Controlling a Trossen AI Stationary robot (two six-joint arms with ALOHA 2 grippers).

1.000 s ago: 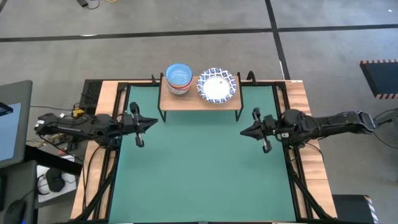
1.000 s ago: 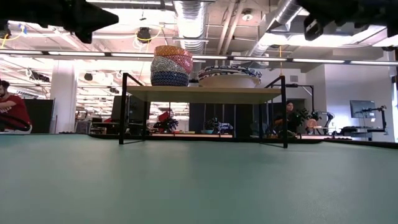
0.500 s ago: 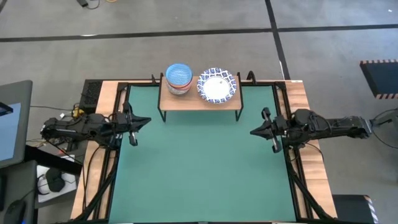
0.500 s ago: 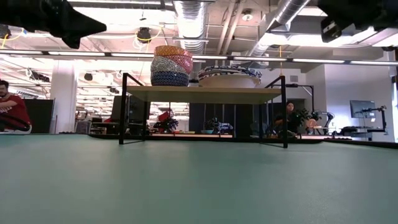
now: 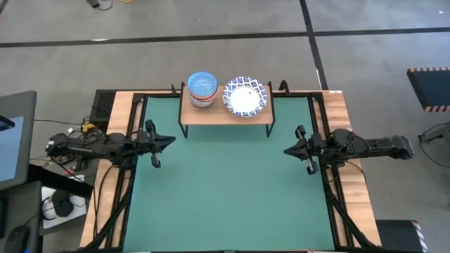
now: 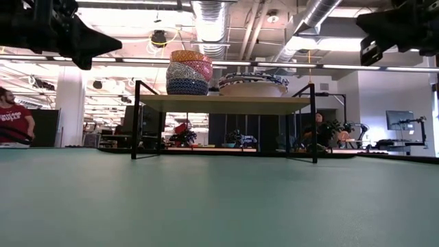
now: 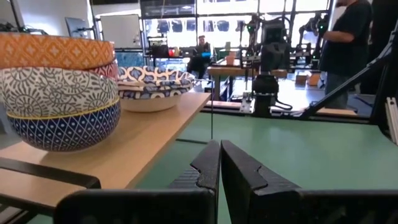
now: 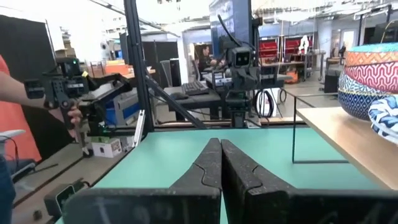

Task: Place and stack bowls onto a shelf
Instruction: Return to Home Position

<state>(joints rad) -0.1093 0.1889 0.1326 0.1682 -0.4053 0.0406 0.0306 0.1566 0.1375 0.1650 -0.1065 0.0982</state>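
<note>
The shelf (image 5: 225, 114) is a light-wood board on black legs at the table's far edge. A stack of small bowls (image 5: 202, 88) with a light blue one on top sits on its left part. A stack of wide white bowls with blue patterned rims (image 5: 246, 97) sits beside it on the right. In the low view the small stack (image 6: 188, 72) and the wide stack (image 6: 252, 84) rest on the board (image 6: 226, 103). My left gripper (image 5: 169, 140) hovers shut near the table's left edge. My right gripper (image 5: 288, 150) hovers shut near the right edge. Both are empty.
The green mat (image 5: 225, 190) covers the table between the arms and in front of the shelf. The shelf's thin black legs (image 6: 135, 120) stand on the mat's far part. People and equipment show in the room beyond the table (image 6: 14, 123).
The left gripper has barely moved across the table, and the right has moved a little toward the right edge. Both have also sunk a little. The bowls and the shelf have stayed where they were.
</note>
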